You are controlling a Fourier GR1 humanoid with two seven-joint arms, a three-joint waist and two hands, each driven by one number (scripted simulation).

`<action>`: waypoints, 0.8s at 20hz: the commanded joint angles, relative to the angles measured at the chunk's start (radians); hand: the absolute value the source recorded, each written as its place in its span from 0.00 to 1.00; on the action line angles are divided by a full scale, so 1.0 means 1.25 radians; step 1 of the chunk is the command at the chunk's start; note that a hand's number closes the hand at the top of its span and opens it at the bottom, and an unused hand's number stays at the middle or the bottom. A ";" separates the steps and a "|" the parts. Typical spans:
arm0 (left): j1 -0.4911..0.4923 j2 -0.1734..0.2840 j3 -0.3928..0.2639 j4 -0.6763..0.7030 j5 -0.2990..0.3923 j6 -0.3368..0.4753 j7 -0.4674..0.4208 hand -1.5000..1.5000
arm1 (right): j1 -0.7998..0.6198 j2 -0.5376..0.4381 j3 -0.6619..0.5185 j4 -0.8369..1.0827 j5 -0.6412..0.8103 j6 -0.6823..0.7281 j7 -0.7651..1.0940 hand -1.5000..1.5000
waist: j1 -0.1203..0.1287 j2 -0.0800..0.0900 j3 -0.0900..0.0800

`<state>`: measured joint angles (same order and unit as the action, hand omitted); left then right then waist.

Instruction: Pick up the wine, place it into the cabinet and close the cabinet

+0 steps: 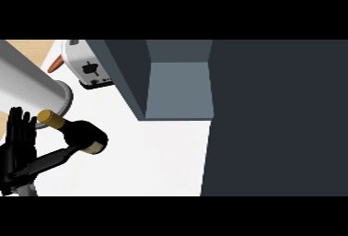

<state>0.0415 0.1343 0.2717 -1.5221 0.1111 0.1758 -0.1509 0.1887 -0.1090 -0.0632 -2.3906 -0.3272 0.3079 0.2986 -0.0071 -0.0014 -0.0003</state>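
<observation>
Wine bottle (pixel 76 133): stands on the white desk (pixel 156 161) near its left edge, seen from steeply above. Gold-capped neck points toward the upper left; the dark body and a pale label band lie toward the lower right. It appears upright or only slightly tilted; which of the two cannot be settled from this view.

Left hand (pixel 17 143): at the far left of the desk, just beside the bottle on its left. Fingers straight and pointing up, not curled round anything. The hand holds nothing. Whether its fingertips touch the bottle's neck cannot be told. A dark bar runs from below the hand toward the bottle's base; its nature is unclear.

Right hand: not visible.

Cabinet (pixel 176 90): open, its grey interior showing at the desk's far edge, to the upper right of the bottle and well apart from it. The dark door panel (pixel 279 120) fills the right side.

Other items: a toaster (pixel 88 67) at the far left corner; a large grey cylinder (pixel 31 85) above the hand.

Judgement: the bottle lies immediately right of the left hand, the only hand in reach. The grasp is not yet made; carrying will run rightward and away.
</observation>
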 commanded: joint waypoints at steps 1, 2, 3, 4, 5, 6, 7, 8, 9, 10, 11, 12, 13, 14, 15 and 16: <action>0.004 -0.005 -0.002 0.049 -0.004 -0.013 -0.027 0.00 | 0.025 0.003 -0.007 -0.116 -0.092 -0.012 0.054 0.00 | 0.000 0.000 0.000; -0.019 0.023 0.032 0.095 0.027 -0.043 -0.046 0.00 | 0.031 -0.012 -0.027 -0.119 -0.098 -0.003 0.060 0.00 | 0.000 0.000 0.000; 0.039 0.013 0.023 0.084 0.022 -0.067 -0.095 0.00 | 0.033 -0.019 -0.050 -0.093 -0.114 0.017 0.031 0.00 | 0.001 0.000 0.000; 0.032 -0.008 0.008 0.064 0.004 -0.035 -0.077 0.00 | 0.020 -0.026 -0.074 -0.088 -0.137 0.007 0.052 0.00 | 0.002 0.000 0.000; -0.008 0.025 0.025 0.102 0.017 -0.054 -0.060 0.00 | -0.015 -0.014 -0.024 -0.069 -0.089 -0.002 0.063 0.00 | 0.003 0.001 0.000; 0.031 0.030 0.044 0.129 0.025 -0.080 -0.124 0.00 | 0.009 0.011 0.005 -0.086 -0.046 -0.005 0.047 0.00 | 0.003 0.000 0.000; -0.062 0.060 0.060 0.211 0.032 -0.082 -0.115 0.00 | -0.034 0.027 0.033 -0.044 -0.005 -0.025 0.041 0.00 | 0.002 0.002 0.000; -0.024 0.032 0.042 0.215 0.018 -0.081 -0.150 0.00 | -0.027 -0.017 -0.054 -0.065 -0.108 -0.017 0.073 0.00 | 0.001 0.001 0.000; -0.021 0.048 0.047 0.205 0.031 -0.107 -0.146 0.00 | -0.045 0.004 0.008 -0.085 -0.048 -0.040 0.098 0.00 | 0.003 0.001 0.000; -0.077 0.028 0.031 0.273 -0.006 -0.065 -0.182 0.00 | -0.021 0.009 -0.005 -0.056 -0.055 -0.009 0.049 0.00 | 0.000 0.001 0.000; -0.035 0.032 0.040 0.255 0.020 -0.101 -0.183 0.00 | 0.004 -0.013 -0.036 -0.147 -0.122 -0.032 0.114 0.00 | -0.004 0.000 0.000; -0.076 0.038 0.047 0.333 0.012 -0.107 -0.235 0.00 | -0.003 0.011 0.000 -0.118 -0.063 -0.027 0.078 0.00 | -0.004 0.001 -0.001; -0.058 0.029 0.029 0.292 0.012 -0.104 -0.196 0.00 | -0.043 0.024 0.029 -0.042 -0.014 -0.023 0.052 0.00 | 0.003 0.001 0.000; -0.058 0.042 0.048 0.354 0.015 -0.123 -0.243 0.00 | 0.009 -0.012 -0.046 -0.109 -0.121 -0.007 0.075 0.00 | -0.003 0.001 0.000; -0.072 0.034 0.019 0.278 0.002 -0.091 -0.159 0.00 | -0.013 0.020 0.029 -0.117 -0.030 -0.037 0.093 0.00 | 0.001 0.000 0.000; -0.080 0.013 0.018 0.339 -0.006 -0.087 -0.228 0.00 | -0.037 0.010 0.012 -0.097 -0.043 -0.040 0.096 0.00 | 0.001 0.001 0.000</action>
<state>-0.0310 0.1712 0.3100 -1.1682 0.1212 0.0595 -0.3864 0.1359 -0.1008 -0.0552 -2.3860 -0.3434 0.2894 0.3467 -0.0069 -0.0007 -0.0004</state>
